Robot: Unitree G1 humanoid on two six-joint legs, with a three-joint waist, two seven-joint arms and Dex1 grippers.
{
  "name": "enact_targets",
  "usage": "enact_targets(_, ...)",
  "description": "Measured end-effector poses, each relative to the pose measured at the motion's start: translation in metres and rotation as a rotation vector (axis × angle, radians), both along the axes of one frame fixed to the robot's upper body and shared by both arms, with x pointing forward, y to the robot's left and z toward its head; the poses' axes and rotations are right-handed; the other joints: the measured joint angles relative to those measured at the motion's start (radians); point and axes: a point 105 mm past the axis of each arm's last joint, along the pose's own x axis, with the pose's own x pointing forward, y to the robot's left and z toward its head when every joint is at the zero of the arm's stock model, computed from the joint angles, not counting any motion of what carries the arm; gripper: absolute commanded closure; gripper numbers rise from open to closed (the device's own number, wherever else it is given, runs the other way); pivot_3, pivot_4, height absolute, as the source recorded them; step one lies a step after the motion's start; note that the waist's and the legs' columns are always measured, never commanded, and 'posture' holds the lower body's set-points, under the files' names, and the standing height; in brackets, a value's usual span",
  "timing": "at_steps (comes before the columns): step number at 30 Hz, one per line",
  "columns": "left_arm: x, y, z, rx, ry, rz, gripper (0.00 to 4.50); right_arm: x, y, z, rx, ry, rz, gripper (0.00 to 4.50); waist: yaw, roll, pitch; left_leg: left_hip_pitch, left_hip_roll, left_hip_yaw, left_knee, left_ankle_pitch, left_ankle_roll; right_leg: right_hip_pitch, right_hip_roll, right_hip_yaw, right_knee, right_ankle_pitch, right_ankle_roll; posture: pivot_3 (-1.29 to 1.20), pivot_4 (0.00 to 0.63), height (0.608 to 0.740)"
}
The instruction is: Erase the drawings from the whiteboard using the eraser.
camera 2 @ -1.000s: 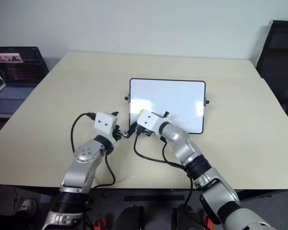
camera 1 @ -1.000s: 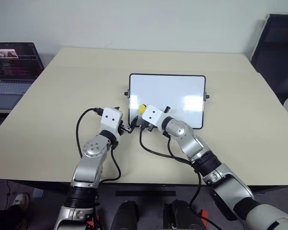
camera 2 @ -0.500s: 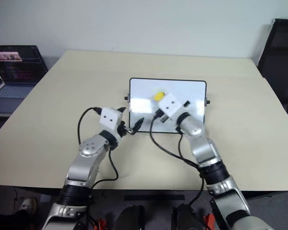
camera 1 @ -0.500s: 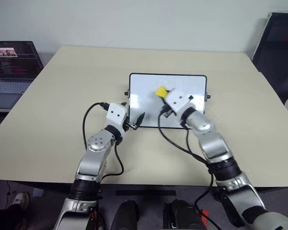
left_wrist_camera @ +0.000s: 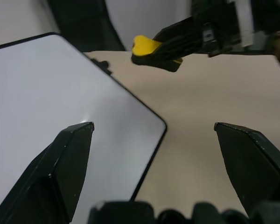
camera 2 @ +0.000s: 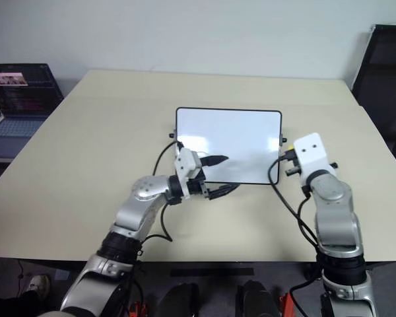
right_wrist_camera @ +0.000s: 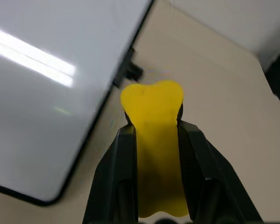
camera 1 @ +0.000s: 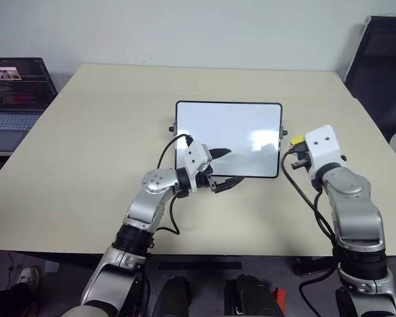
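At the far left a laptop (camera 1: 16, 99) sat beside the table (camera 1: 99, 125), apart from the work. Further right our left gripper (camera 1: 223, 168) hung at the board's near edge, pointing across it, its two black fingers (left_wrist_camera: 65, 158) spread wide with nothing between them. The board (camera 1: 228, 129) lay flat near the middle of the table, and its white face read clean to us; we could make out no digits on it in either head view, nor in the corners the wrist views caught. Past the board's right edge, near the small side knob, our right gripper (camera 1: 292, 141) was off the board over the bare table, its fingers (right_wrist_camera: 116, 172) clamped on the yellow eraser (right_wrist_camera: 154, 135), whose tip stuck out beyond them. We judged the wiping step essentially done, with the arm clear of the surface. The next move, as we saw it, called for a check of the board for any faint marks left; if some showed, we would need to bring the eraser back flat onto that spot, and if none, to lower it onto the table beside the board and let go. The left gripper could steady the frame if another pass were needed.
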Motion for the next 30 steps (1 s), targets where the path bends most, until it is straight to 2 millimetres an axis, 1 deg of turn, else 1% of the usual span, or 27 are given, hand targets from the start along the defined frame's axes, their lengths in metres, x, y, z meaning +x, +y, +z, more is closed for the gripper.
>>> enact_targets(3, -0.002, -0.011, 0.001, 0.013, -0.012, -0.081, 0.00, -0.006, -0.014, -0.011, 0.037, 0.060, -0.063, 3.63, 0.001, 0.000, 0.000, 0.000, 0.000, 0.000, 0.000, 0.000, 0.000, 0.000, 0.000, 0.000, 0.000, 0.000, 0.000, 0.00, 0.150, 0.740)
enact_targets(7, -0.003, -0.017, -0.002, 0.046, -0.023, -0.153, 0.00, -0.013, -0.021, -0.027, 0.098, 0.143, -0.096, 3.63, 0.000, 0.000, 0.000, 0.000, 0.000, 0.000, 0.000, 0.000, 0.000, 0.000, 0.001, 0.000, 0.000, 0.000, 0.000, 0.00, 0.150, 0.740)
enact_targets(10, -0.003, -0.020, -0.009, 0.109, -0.056, -0.193, 0.00, -0.016, -0.019, -0.036, 0.126, 0.186, -0.087, 3.63, 0.000, 0.000, 0.000, 0.000, -0.001, 0.000, 0.000, 0.000, 0.000, 0.000, 0.001, 0.000, 0.000, 0.000, 0.000, 0.00, 0.150, 0.740)
enact_targets(13, -0.001, -0.019, -0.016, 0.153, -0.077, -0.212, 0.00, -0.014, -0.018, -0.043, 0.144, 0.205, -0.086, 3.63, 0.000, 0.000, 0.000, 0.000, -0.001, 0.000, 0.000, 0.000, 0.000, 0.000, 0.001, 0.000, 0.000, 0.000, 0.001, 0.00, 0.150, 0.740)
enact_targets(16, 0.002, -0.017, -0.022, 0.195, -0.103, -0.218, 0.00, -0.011, -0.016, -0.058, 0.179, 0.250, -0.091, 3.63, 0.000, 0.000, 0.000, 0.000, -0.001, 0.000, 0.000, 0.000, 0.000, 0.000, 0.001, 0.000, 0.000, 0.000, 0.001, 0.00, 0.150, 0.740)
enact_targets(17, 0.003, -0.017, -0.023, 0.201, -0.104, -0.215, 0.00, -0.010, -0.016, -0.060, 0.182, 0.253, -0.094, 3.63, 0.000, 0.000, 0.000, 0.000, -0.001, 0.000, 0.000, 0.000, 0.000, 0.000, 0.001, 0.000, 0.000, 0.000, 0.001, 0.00, 0.150, 0.740)
enact_targets(22, 0.005, -0.018, -0.023, 0.209, -0.124, -0.215, 0.00, 0.000, -0.016, -0.059, 0.187, 0.233, -0.090, 3.63, 0.001, 0.000, 0.000, 0.000, -0.001, 0.000, 0.000, 0.000, 0.000, 0.000, 0.001, 0.000, 0.000, 0.000, 0.001, 0.00, 0.150, 0.740)
enact_targets(30, 0.006, -0.017, -0.023, 0.210, -0.127, -0.213, 0.00, 0.003, -0.018, -0.059, 0.185, 0.220, -0.096, 3.63, 0.000, 0.000, 0.000, 0.000, 0.000, 0.000, 0.000, 0.000, 0.000, 0.000, 0.001, 0.000, 0.000, 0.000, 0.001, 0.00, 0.150, 0.740)
